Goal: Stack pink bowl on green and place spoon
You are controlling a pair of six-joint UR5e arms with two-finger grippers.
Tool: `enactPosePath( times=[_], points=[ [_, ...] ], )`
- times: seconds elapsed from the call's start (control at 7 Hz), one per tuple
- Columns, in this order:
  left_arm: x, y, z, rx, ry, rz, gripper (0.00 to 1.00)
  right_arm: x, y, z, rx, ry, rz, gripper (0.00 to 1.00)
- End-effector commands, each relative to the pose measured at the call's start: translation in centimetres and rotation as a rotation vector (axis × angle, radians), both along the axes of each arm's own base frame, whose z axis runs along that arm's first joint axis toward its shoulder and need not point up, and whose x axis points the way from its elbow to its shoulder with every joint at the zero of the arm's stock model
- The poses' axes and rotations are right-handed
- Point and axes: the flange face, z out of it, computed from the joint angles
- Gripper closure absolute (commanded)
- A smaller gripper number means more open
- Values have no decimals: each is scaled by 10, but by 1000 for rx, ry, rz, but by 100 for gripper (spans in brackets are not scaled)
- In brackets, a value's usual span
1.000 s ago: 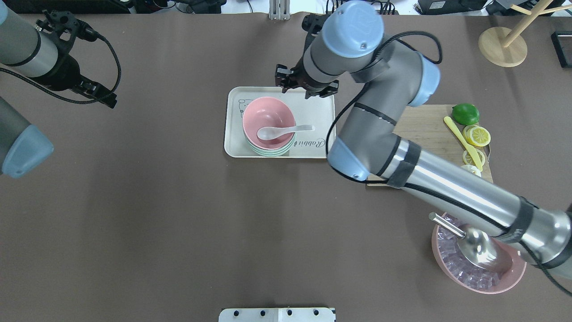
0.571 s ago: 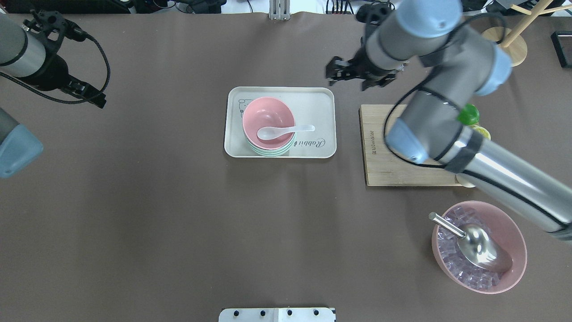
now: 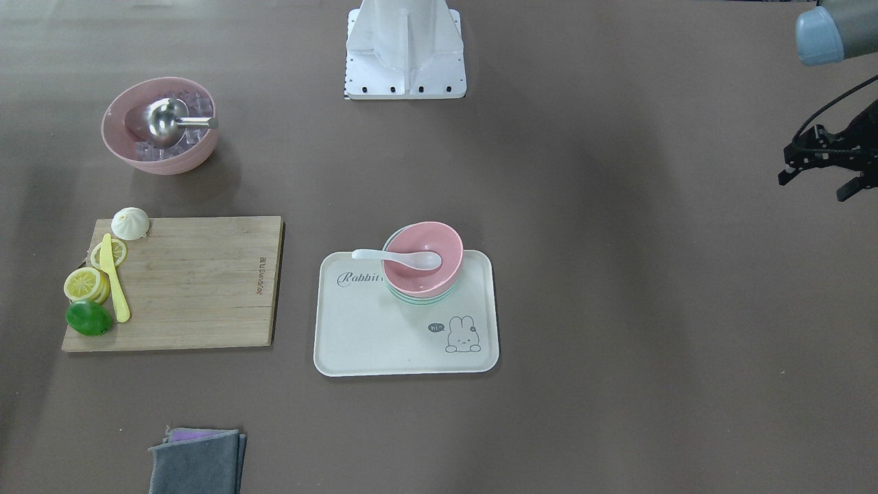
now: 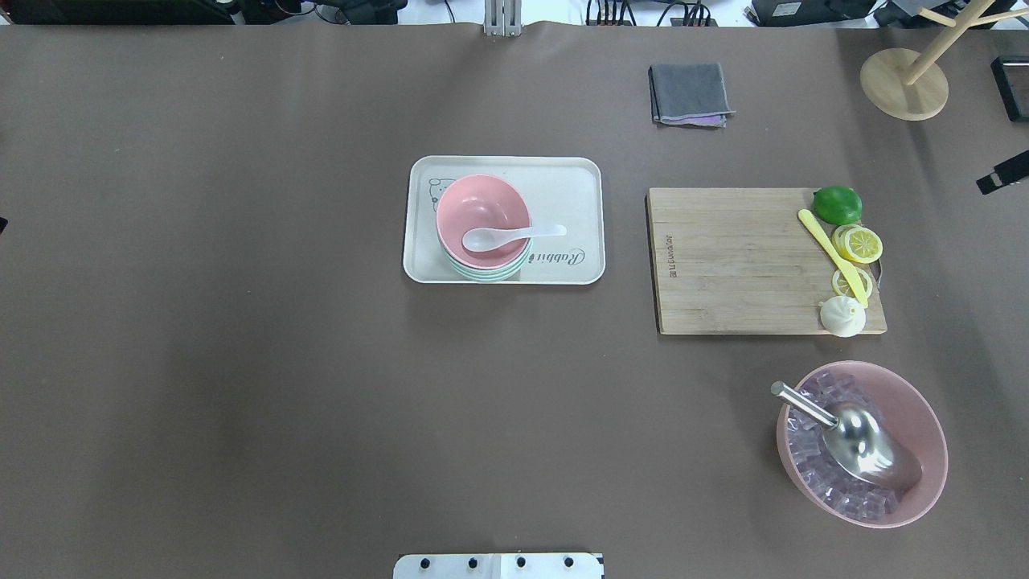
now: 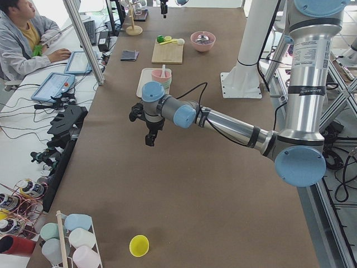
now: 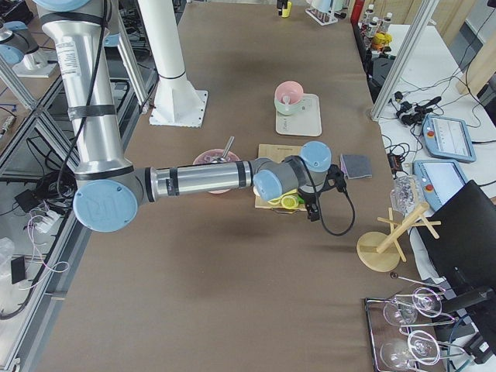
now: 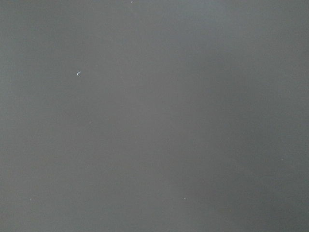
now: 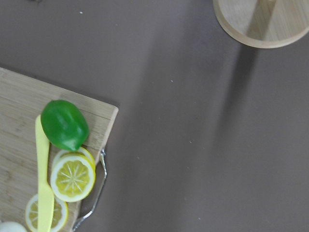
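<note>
A pink bowl (image 4: 478, 205) sits stacked in a green bowl (image 4: 486, 274) on the white tray (image 4: 563, 185). A white spoon (image 4: 514, 236) lies in the pink bowl, its handle over the rim toward the tray's lettering. The front view shows the same stack (image 3: 429, 276) and spoon (image 3: 398, 256). My left gripper (image 3: 813, 186) hangs far from the tray at the table's side, open and empty. Only a black sliver of my right gripper (image 4: 1001, 173) shows at the overhead view's right edge. It is open. It hangs beyond the lime (image 8: 64, 124).
A wooden cutting board (image 4: 723, 265) right of the tray holds a lime (image 4: 838, 204), lemon slices and a yellow knife. A pink bowl of ice (image 4: 924, 418) with a metal scoop stands near right. A grey cloth (image 4: 690, 94) and a wooden stand (image 4: 904, 84) lie far right.
My right arm has swung away from the tray to the right, almost out of the overhead view. My left arm has drawn back off the left edge. Bowls and spoon have not moved.
</note>
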Motion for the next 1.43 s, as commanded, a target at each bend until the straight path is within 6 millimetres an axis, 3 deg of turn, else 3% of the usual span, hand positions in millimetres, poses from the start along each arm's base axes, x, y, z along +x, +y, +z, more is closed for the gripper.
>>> enactPosePath(
  times=[0.0, 0.43, 1.29],
  points=[
    [-4, 6, 23, -14, -4, -7, 2, 18, 8, 12, 16, 15, 3, 1],
    [-6, 6, 11, 5, 5, -11, 2, 15, 6, 10, 13, 11, 2, 1],
    [-4, 7, 23, -16, -7, -8, 2, 16, 4, 4, 28, 12, 8, 0]
  ],
)
